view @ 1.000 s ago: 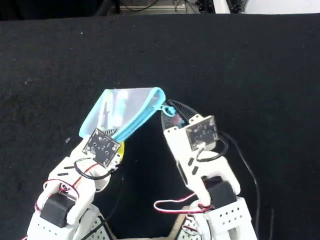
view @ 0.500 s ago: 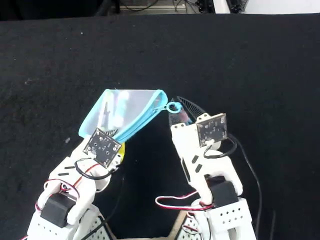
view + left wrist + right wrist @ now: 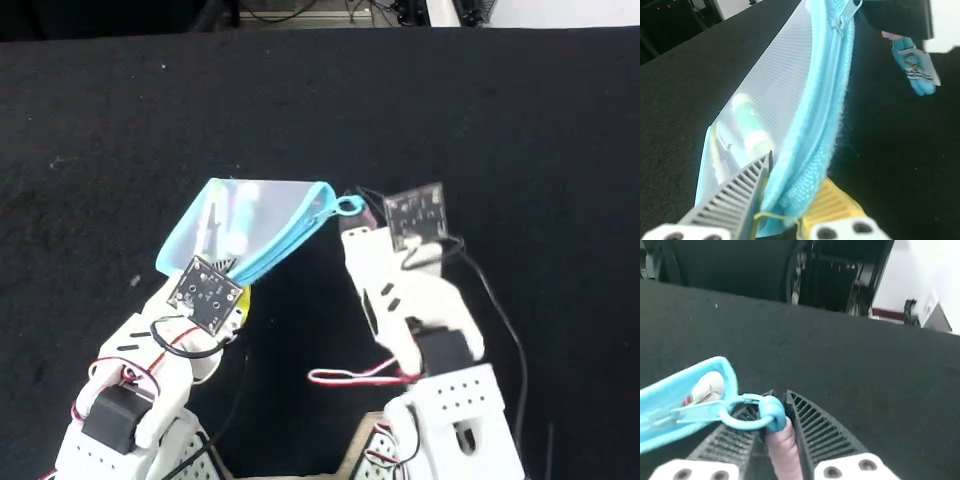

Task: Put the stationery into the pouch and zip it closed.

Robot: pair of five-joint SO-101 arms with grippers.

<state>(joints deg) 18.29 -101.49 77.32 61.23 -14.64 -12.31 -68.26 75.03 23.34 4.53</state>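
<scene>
A translucent pouch (image 3: 250, 222) with a light-blue zipper edge hangs tilted between both arms over the black table. Pens show through its wall (image 3: 751, 131). My left gripper (image 3: 228, 278) is shut on the pouch's near end, with a grey ridged finger (image 3: 732, 200) on one side and a yellow pad (image 3: 832, 212) on the other. The zipper slider (image 3: 846, 11) sits at the pouch's far end. My right gripper (image 3: 775, 435) is shut on the zipper pull, a blue ring (image 3: 747, 412) with a pink strap (image 3: 782, 445) pinched between its black fingers. From above, the ring (image 3: 349, 207) lies just off the pouch's right corner.
The black table (image 3: 500, 120) spreads wide beyond and beside both arms. A red-and-white cable (image 3: 350, 377) loops at the right arm's base. Dark equipment and a white wall stand past the table's far edge (image 3: 840, 275).
The right gripper has swung farther from the base and turned at the wrist, drawing the zipper ring slightly right and away. The left arm and its hold on the pouch stay as before.
</scene>
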